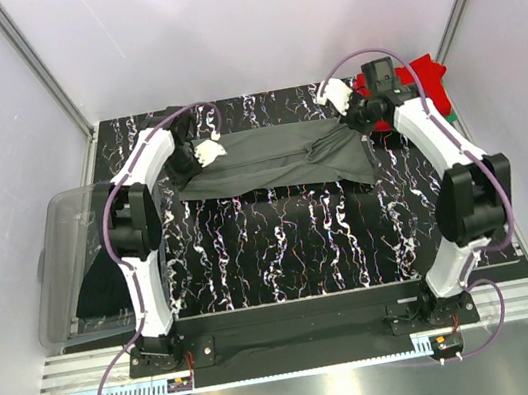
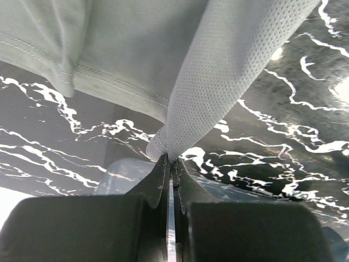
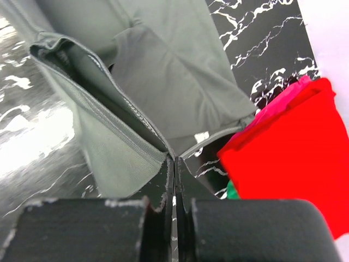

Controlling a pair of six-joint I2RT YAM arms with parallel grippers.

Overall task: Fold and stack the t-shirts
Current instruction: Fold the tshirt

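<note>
Left gripper (image 2: 170, 160): closed tight on a thin fold of the dark grey t-shirt (image 1: 273, 160).
Right gripper (image 3: 174, 159): clamped shut on the same shirt's hem corner.
Shirt position: stretched between both grippers along the far side of the surface (image 1: 282, 245).
Slip risk: both bites look shallow (mere edges), so uneven pulling could free one.
Snag risk: the red t-shirt (image 3: 294, 158) lies just beside the right grip and could be dragged along.

No legible text, brand, number or sign appears in any view. A small white tag (image 3: 202, 136) on the grey t-shirt (image 3: 180, 82) is visible from the right wrist; its characters cannot be read.
</note>
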